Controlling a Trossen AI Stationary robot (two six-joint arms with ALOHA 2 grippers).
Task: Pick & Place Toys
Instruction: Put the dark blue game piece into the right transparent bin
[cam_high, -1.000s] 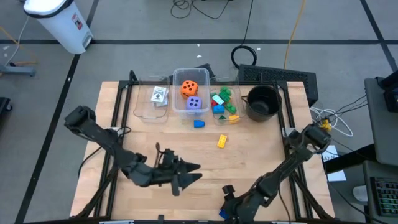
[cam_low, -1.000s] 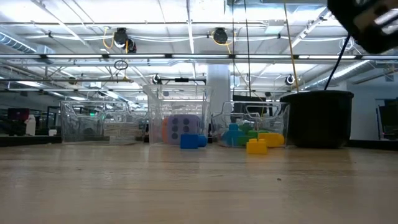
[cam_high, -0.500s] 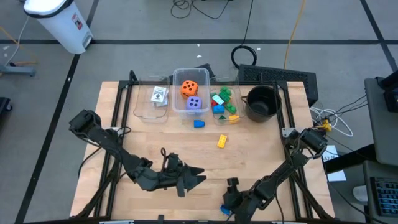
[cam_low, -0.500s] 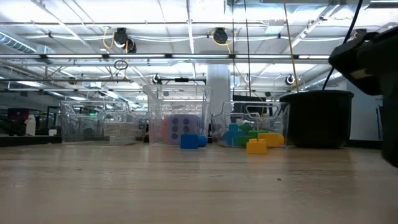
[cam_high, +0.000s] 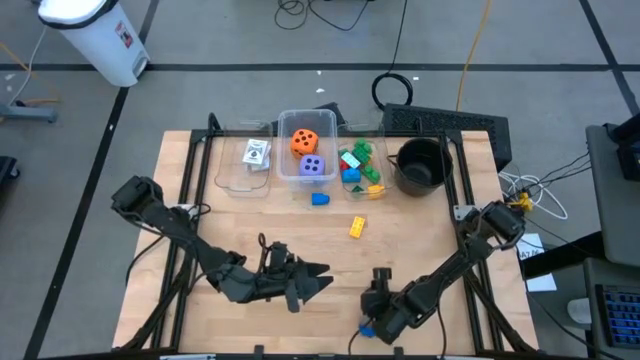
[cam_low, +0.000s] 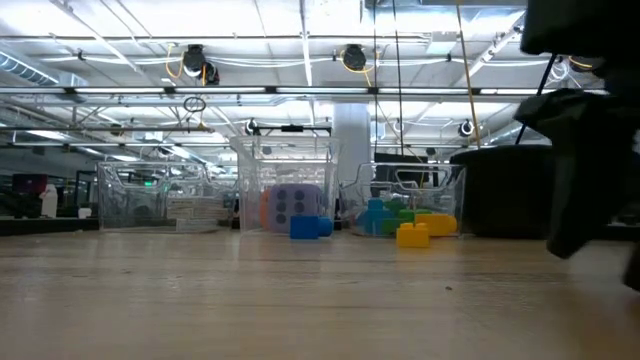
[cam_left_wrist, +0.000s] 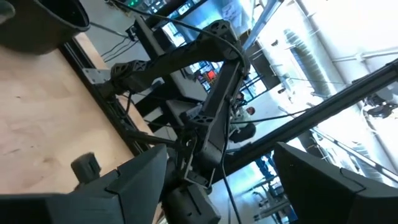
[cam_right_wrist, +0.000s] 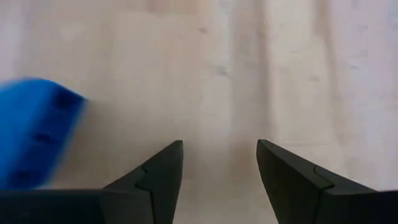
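**Wooden table, loose bricks mid-frame**

Wood tabletop (cam_high: 200, 200) carries three clear bins (cam_high: 306, 157) at upper centre. Below them lie a blue brick (cam_high: 320, 199) and a yellow brick (cam_high: 357, 227) — its long axis runs diagonally. Left gripper (cam_high: 318, 278), lower centre, stands spread and empty. Right gripper (cam_right_wrist: 219, 163) — spread, over bare wood beside another blue brick (cam_right_wrist: 34, 130).

A blue brick (cam_right_wrist: 34, 134) is running off the right wrist picture's edge, blurred; the playing cards' (cam_high: 257, 153) faces are showing too small to read.
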